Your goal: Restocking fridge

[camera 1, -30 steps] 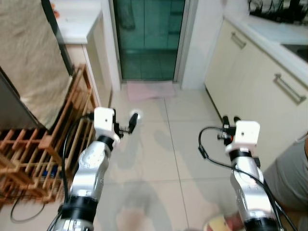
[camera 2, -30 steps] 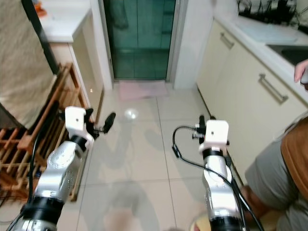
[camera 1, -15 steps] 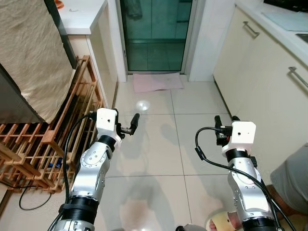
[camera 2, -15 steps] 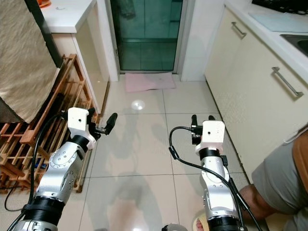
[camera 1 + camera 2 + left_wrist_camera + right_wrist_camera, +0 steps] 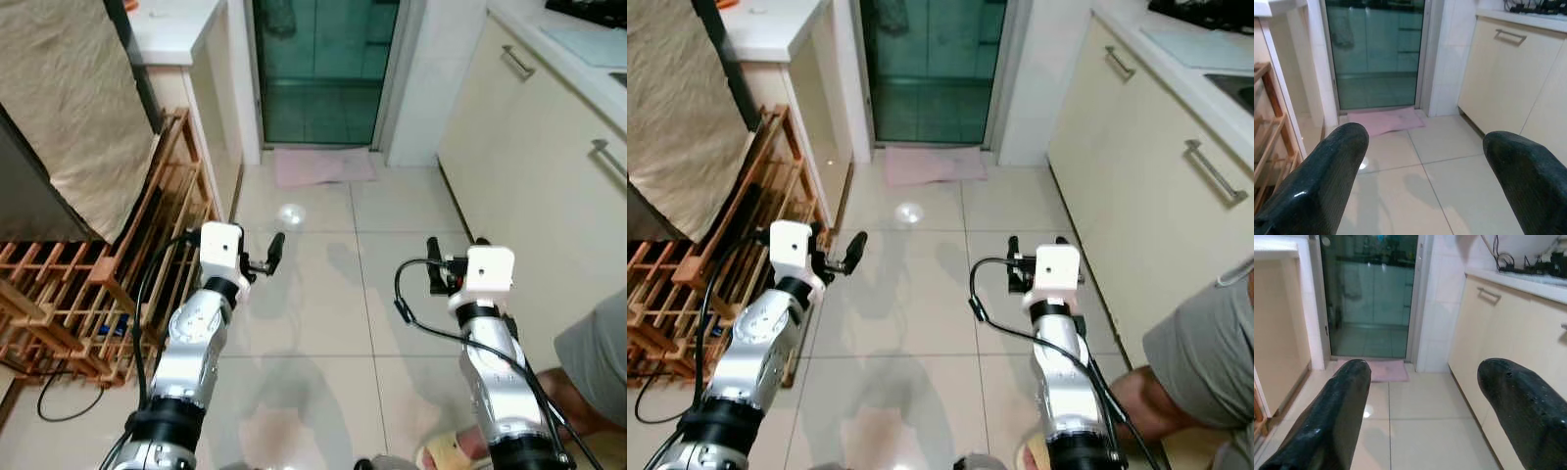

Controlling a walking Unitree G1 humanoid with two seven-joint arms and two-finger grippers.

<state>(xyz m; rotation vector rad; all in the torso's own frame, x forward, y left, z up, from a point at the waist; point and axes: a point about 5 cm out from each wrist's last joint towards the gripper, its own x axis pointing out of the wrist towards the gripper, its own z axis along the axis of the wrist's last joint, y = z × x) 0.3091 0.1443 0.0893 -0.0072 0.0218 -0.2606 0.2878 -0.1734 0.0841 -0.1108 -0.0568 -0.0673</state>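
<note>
Two black two-fingered grippers, left (image 5: 1420, 171) and right (image 5: 1440, 411), gape wide and empty above glossy cream floor tiles (image 5: 313, 294); one pink doormat (image 5: 323, 166) lies at 12 o'clock; no fridge stock visible.

Pink mat (image 5: 324, 165) before glass door (image 5: 326, 69), perhaps wooden rack (image 5: 93, 294) left

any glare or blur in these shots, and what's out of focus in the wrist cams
Eye views: sharp, with a bright lamp reflection on the glossy floor tiles near the pink mat, and soft arm shadows. Left wrist view: the black fingers loom large and slightly soft. Right wrist view: hazier overall, fingers soft.
</note>
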